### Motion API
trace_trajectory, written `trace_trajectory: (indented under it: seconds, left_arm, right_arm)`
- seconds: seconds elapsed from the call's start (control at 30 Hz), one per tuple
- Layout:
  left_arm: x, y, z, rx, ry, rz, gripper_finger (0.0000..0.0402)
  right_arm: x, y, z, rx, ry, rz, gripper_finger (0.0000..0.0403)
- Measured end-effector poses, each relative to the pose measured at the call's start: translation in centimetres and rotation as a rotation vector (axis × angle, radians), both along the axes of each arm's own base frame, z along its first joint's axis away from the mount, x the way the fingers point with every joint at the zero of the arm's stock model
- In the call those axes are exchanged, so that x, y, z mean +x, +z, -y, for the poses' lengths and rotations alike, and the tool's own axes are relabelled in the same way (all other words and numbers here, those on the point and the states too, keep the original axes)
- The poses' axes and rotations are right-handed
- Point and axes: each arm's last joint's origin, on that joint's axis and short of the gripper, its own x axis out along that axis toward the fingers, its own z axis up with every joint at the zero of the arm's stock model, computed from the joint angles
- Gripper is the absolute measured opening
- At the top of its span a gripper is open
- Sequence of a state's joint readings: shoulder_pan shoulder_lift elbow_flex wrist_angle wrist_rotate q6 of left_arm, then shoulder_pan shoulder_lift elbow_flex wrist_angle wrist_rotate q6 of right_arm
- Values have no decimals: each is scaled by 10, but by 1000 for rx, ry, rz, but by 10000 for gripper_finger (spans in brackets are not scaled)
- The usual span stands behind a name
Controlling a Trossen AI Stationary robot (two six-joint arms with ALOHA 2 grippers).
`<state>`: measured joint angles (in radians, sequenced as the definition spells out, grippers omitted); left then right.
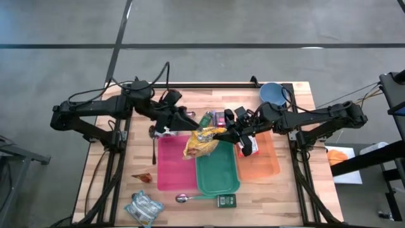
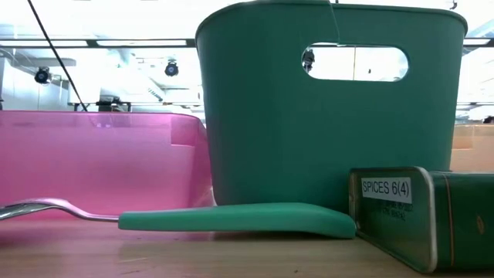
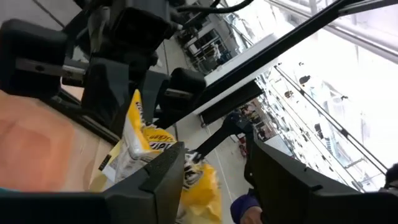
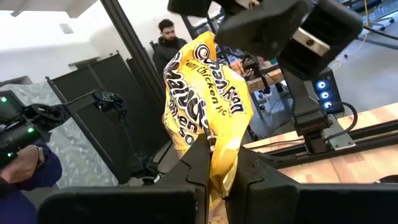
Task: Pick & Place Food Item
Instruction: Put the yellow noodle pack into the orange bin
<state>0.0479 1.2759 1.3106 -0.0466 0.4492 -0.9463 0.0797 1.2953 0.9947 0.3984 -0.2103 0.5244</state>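
Note:
A yellow snack bag [image 1: 201, 140] hangs in the air over the pink bin [image 1: 171, 171] and the green bin [image 1: 218, 180]. My right gripper [image 1: 230, 135] comes from the table's right and is shut on the bag [image 4: 205, 93]. My left gripper [image 1: 191, 125] comes from the left and stands open at the bag's other end. In the left wrist view the bag [image 3: 140, 146] shows beside one finger [image 3: 165, 171], with a yellow corner reaching into the gap. The right wrist view shows the left gripper [image 4: 267, 25] just past the bag's far end. My right gripper pinches one end of the bag [image 4: 217, 134] between its two fingers. The fingers lie level and come from the table's right side. The bag sticks out beyond them toward the left gripper, crumpled and lifted clear of the bins. My left gripper: I cannot tell whether it touches the bag.
An orange bin [image 1: 266, 166] stands right of the green one and a blue bowl [image 1: 272, 94] at the far right. Near the front edge lie a green-handled spoon [image 2: 231, 218], a spice tin [image 2: 421, 212] and a wrapped packet [image 1: 144, 208]. A person [image 4: 166, 38] stands beyond the table.

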Motion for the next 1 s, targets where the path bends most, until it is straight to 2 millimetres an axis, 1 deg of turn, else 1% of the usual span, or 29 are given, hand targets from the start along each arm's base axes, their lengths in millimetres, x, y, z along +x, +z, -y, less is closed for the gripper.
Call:
trace_trajectory:
  seconds: [0.1,0.2,0.37,0.53,0.73,0.83,1.0]
  left_arm:
    - [-5,4,-1,4,7,17,186]
    - [-10,7,-3,4,16,23,186]
    - [-16,7,-6,2,46,-9,186]
    - [-26,3,-12,1,116,-98,186]
    - [-35,2,-13,17,153,-131,186]
    - [-36,3,-13,29,163,-129,186]
    - [-40,5,-14,36,171,-115,186]
  right_arm:
    - [0,-1,0,8,2,-8,13]
    - [0,-2,0,63,-7,-48,13]
    - [-9,-5,3,109,-105,-154,13]
    - [-32,0,8,142,-210,-250,13]
    - [-70,3,14,200,-344,-392,13]
    - [-86,-1,17,235,-407,-489,13]
    - [-106,-10,17,285,-467,-642,13]
